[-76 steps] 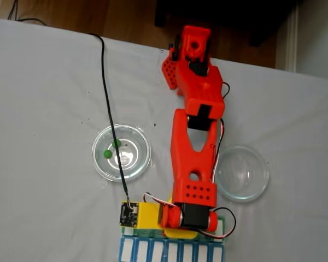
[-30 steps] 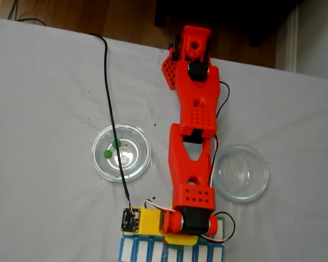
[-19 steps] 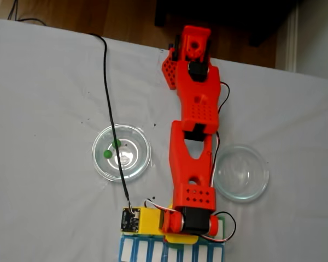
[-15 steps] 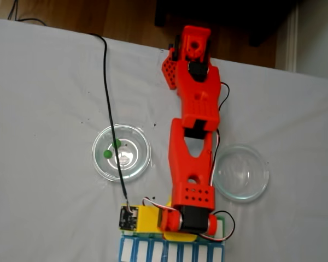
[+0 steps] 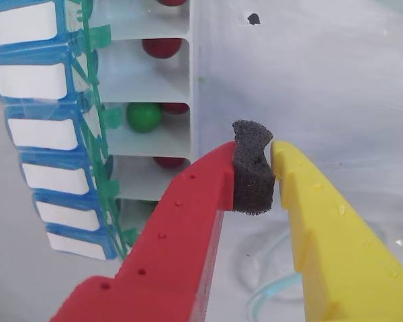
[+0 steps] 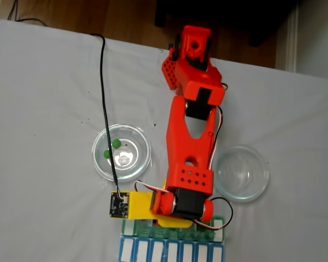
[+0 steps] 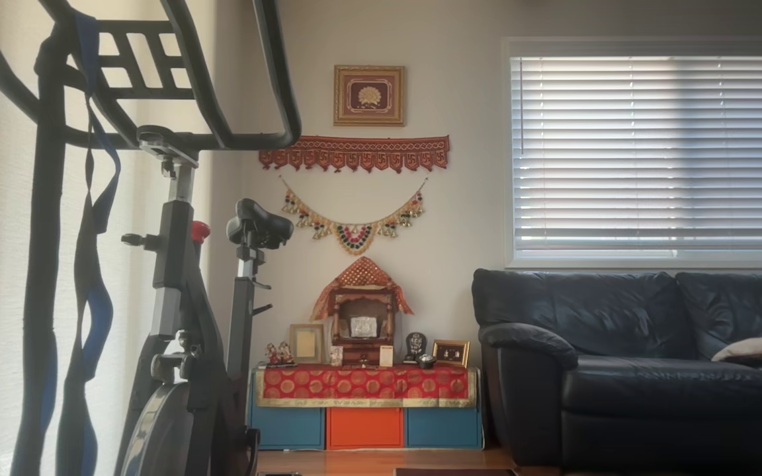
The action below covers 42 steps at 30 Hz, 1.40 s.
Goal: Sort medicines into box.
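In the wrist view our gripper (image 5: 272,161) has its jaws together, dark foam between them, beside the box (image 5: 148,87) holding red and green balls. In the fixed view, 2 green balls (image 6: 116,143) sit in the left dish (image 6: 121,152), crossed by a black cable (image 6: 105,109).

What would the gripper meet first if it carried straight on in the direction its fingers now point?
Judging by the wrist view, the gripper points past the box wall, so it would probably meet the bare white tablecloth just beside the compartments. Depth is unclear.
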Motion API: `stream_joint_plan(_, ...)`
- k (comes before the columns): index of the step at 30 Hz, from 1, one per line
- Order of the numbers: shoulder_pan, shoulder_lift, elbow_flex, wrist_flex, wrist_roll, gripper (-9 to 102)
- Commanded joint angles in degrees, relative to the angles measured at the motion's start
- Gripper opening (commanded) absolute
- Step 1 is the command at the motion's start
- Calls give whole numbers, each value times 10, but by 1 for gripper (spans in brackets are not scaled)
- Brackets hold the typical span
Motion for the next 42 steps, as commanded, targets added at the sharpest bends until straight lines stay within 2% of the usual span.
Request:
stream_joint_plan(1,31,96,14,16,-31,1)
stream_joint_plan(12,155,215,279,-91,-225,1)
stream_joint_plan(22,234,227,309,-91,-379,1)
stream_joint_plan(31,281,265,379,-140,-478,1)
stream_joint_plan(35,294,289,420,-172,-502,1)
stream_joint_plan(42,310,301,444,-183,-544,1)
